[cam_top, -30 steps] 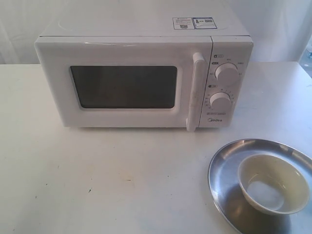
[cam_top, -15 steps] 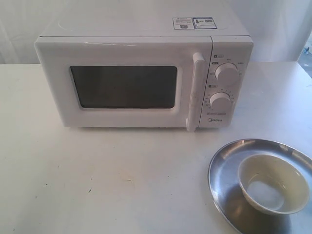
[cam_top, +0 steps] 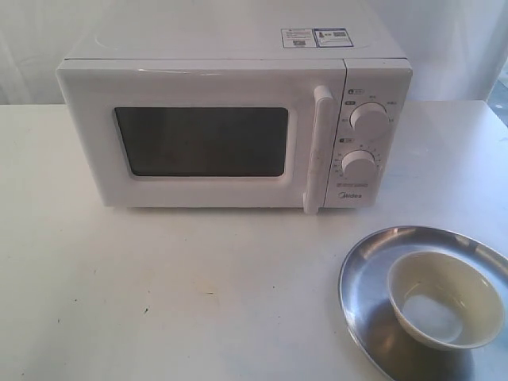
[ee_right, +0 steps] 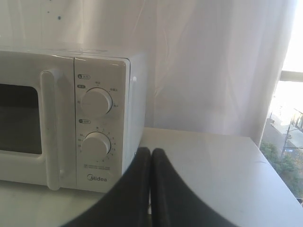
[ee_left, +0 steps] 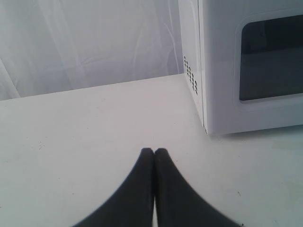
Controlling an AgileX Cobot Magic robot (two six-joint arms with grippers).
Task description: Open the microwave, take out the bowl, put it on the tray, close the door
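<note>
White boxy countertop microwave (cam_top: 230,119) stands at the back of a white table (cam_top: 159,294). Its white door (cam_top: 198,135) with the dark window is shut flush. A small cream bowl (cam_top: 444,300) sits upright on the large round steel tray (cam_top: 365,270) at front right, apparently empty, though glare blurs its bottom. The left gripper (ee_left: 154,151), black fingers pressed together on nothing, is held well back from the microwave. The right gripper (ee_right: 150,150), likewise pressed together and holding nothing, faces the control panel (ee_right: 97,123).

We log left gripper (ee_left: 154,151): two smooth matte-black fingers (ee_left: 137,189), rounded tips, flaring toward base | right gripper (ee_right: 150,150): we see same black tapered pair
</note>
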